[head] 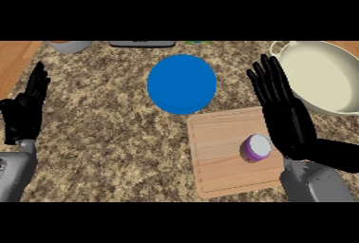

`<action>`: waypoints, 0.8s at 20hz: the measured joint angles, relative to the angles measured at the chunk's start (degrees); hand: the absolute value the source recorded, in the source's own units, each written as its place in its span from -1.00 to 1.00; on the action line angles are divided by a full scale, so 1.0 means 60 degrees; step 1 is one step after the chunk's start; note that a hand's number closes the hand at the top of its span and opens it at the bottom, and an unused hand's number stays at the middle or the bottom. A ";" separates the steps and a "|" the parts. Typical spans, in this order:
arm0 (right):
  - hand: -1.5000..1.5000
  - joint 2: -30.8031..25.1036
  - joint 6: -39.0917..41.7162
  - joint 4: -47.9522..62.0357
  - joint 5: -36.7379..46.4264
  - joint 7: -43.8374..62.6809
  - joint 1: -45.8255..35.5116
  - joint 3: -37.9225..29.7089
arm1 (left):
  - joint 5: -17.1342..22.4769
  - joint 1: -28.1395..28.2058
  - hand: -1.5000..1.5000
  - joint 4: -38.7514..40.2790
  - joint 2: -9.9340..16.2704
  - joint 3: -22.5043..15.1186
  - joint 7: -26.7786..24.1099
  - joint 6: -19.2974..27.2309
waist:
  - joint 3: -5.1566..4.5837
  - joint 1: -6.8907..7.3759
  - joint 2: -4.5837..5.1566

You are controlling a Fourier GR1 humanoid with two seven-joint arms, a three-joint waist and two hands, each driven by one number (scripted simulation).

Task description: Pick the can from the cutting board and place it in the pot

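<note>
- Head view: we are looking at the can (257, 148) standing upright on the cutting board (224, 161), near the board's middle, its pale end turned up toward us and its purple wall showing at the left.
- The pot (319, 78) is sitting at the table's (105, 142) far right corner, beyond the board and apart from it.
- We are holding our right hand (284, 111) just beside the can on its right, over the board's right edge, palm turned up, fingers (266, 78) straight and spread toward the table's far edge, gripping nothing.
- To do the pick well, we judge we should be lowering that hand and curling the fingers around the purple wall, not the flat end, so the can is not tipping over to the left.
- Our left hand (24, 111) is resting open near the table's left edge, fingers up, holding nothing.
- A blue plate (182, 84) is lying beyond the board's far left corner.
</note>
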 measured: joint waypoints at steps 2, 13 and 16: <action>1.00 -0.0310 0.0138 0.0202 0.0074 -0.0198 0.0276 -0.0382 | 0.0097 0.0164 0.00 -0.0265 -0.0112 0.0072 0.0013 0.0016 | 0.0009 -0.0030 0.0042; -1.00 -0.2406 -0.1342 0.3455 0.2736 -0.2462 0.1761 -0.2429 | 0.1272 0.0354 0.00 -0.1711 -0.0962 0.0085 0.1004 -0.0220 | 0.0021 -0.0063 0.0145; -1.00 -0.2328 -0.1258 0.3839 0.2873 -0.3521 0.1851 -0.2739 | 0.1272 0.0672 0.00 -0.2441 -0.1090 -0.0007 0.1481 -0.0133 | 0.0028 -0.0060 0.0127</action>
